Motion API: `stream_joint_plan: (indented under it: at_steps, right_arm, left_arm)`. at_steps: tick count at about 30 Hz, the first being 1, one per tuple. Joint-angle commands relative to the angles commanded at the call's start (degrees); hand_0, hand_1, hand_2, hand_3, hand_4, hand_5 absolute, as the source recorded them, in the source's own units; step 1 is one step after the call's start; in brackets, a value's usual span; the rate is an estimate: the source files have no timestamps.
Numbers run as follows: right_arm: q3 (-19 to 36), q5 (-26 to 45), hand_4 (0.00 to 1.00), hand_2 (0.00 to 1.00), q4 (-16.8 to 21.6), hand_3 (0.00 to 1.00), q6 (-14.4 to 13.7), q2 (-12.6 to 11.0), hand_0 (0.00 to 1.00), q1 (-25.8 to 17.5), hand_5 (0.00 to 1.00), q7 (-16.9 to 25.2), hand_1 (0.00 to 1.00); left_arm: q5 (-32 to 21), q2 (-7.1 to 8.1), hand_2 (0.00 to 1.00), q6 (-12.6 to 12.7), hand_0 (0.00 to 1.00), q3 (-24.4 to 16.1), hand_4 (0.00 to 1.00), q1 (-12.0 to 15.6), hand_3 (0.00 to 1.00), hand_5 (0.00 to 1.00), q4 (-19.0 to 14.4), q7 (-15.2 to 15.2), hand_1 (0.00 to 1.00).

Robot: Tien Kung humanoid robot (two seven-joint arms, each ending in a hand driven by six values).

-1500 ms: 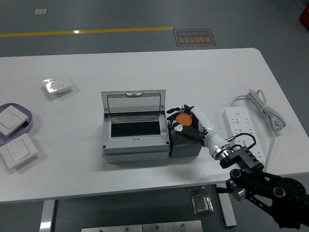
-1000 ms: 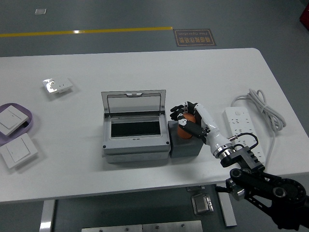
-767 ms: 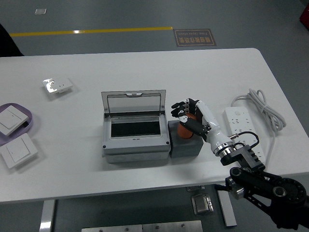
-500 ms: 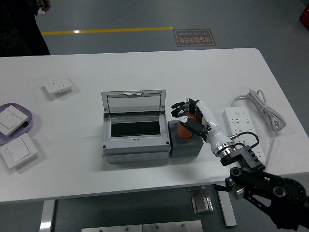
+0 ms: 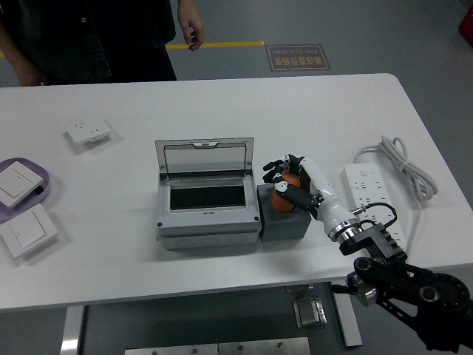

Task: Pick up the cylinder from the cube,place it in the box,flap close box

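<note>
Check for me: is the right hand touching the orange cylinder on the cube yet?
Touching. The head view shows the right hand with its fingers wrapped around the orange cylinder, which sits at the grey cube beside the open box.

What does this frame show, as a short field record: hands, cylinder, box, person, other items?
right hand: fingers wrapped around the orange cylinder, at the grey cube
left hand: out of view
box: grey, lid raised, left of and next to the cube
person: stands at the far side, hands off the table
other items: power strip at right; wall switches on the left
</note>
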Motion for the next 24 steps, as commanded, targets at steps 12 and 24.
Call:
stream_joint_plan:
  at_steps: [12,24]
  right_arm:
    - [-0.3,-0.7,0.828,0.65,-0.2,0.745,0.5,-0.1,0.69,0.1,0.169,-0.2,0.637]
    - [-1.0,-0.5,0.856,0.64,-0.8,0.744,0.8,-0.2,0.687,0.0,0.218,-0.4,0.638]
  left_arm:
    - [-0.2,-0.04,0.556,0.0,0.629,0.2,0.679,-0.1,0.61,0.342,0.0,-0.1,0.626]
    - [-0.6,0.14,0.553,0.3,0.627,0.8,0.673,0.0,0.607,0.345,-0.1,-0.4,0.625]
